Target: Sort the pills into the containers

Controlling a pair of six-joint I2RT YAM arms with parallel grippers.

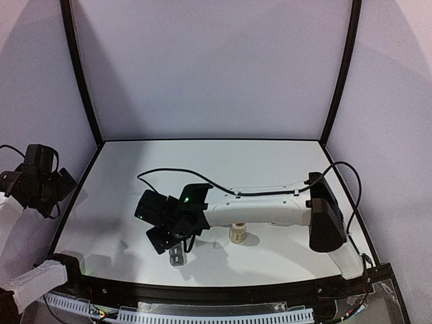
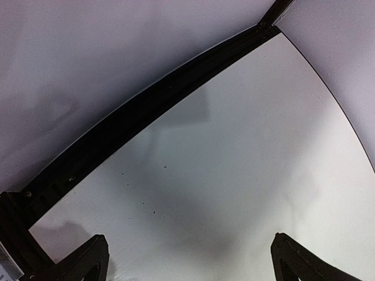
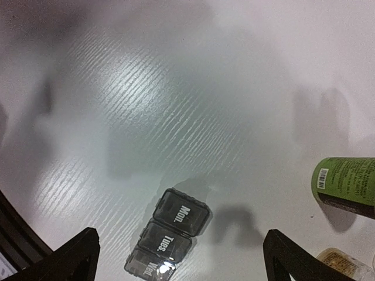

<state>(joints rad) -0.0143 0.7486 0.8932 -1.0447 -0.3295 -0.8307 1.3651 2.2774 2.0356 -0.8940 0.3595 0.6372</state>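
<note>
Found the right gripper [image 3: 180, 234] with fingers spread wide and gripping nothing, hanging over the white table [image 1: 121, 175] left of centre, toward the near edge. Located the pill box [image 3: 167, 241] flat on the table below that gripper, lying between the two fingers in the wrist view and apart from both. Read three compartments in a row, marked Mon., Tues. and Wed. Judged the lids shut. Could not make out any contents.

Noted a green-labelled bottle [image 3: 345, 186] and a pale bottle [image 3: 345, 262] to the right of the pill box, well apart from it. Could not determine whether standing or lying. Saw in the overhead view one small bottle [image 1: 237, 233] tucked under the right arm [image 1: 263, 212]. Could not tell which of the two.

Recorded the left gripper [image 2: 190, 243] likewise spread and holding nothing, held out past the left edge of the table, looking onto bare tabletop and the black frame [image 2: 146, 111] along that edge.
</note>
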